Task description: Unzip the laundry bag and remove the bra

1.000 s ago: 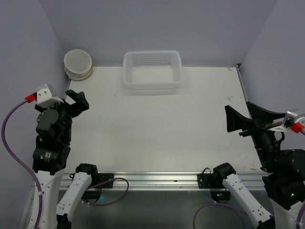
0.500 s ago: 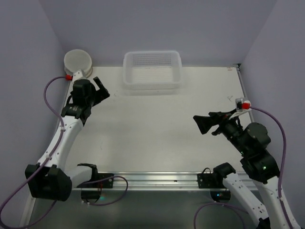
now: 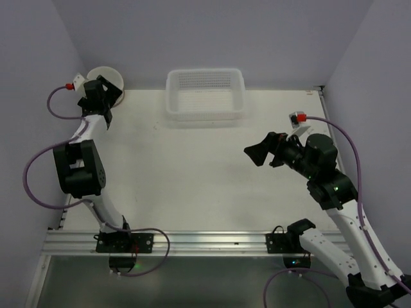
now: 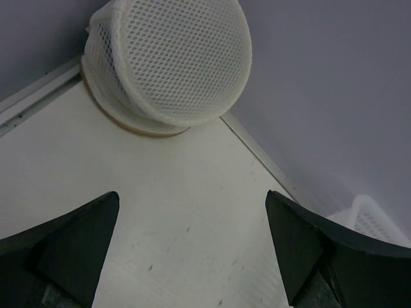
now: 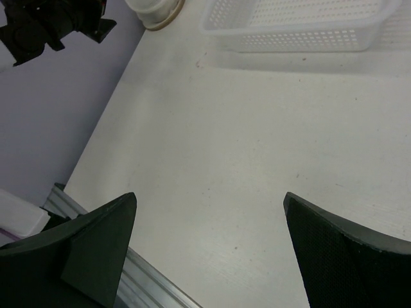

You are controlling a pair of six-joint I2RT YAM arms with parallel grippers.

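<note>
On the surface (image 3: 212, 167) the laundry bag (image 4: 170, 61) sits in the far left corner, just ahead of your released left tool (image 4: 192, 199); the right tool (image 5: 209, 199), released too, is well apart.

The laundry bag (image 4: 170, 61) is creamy white with tiny net holes, the basket (image 3: 205, 115) white with dots, the fingers (image 4: 70, 247) black.

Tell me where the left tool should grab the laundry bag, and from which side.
Pinch the near upper rim of the laundry bag, coming in from the table side, where the left tool faces it, open. The bag sits in the corner with walls close behind, so the far side looks blocked. Its soft mesh near the rim should bunch easily when pinched.
</note>
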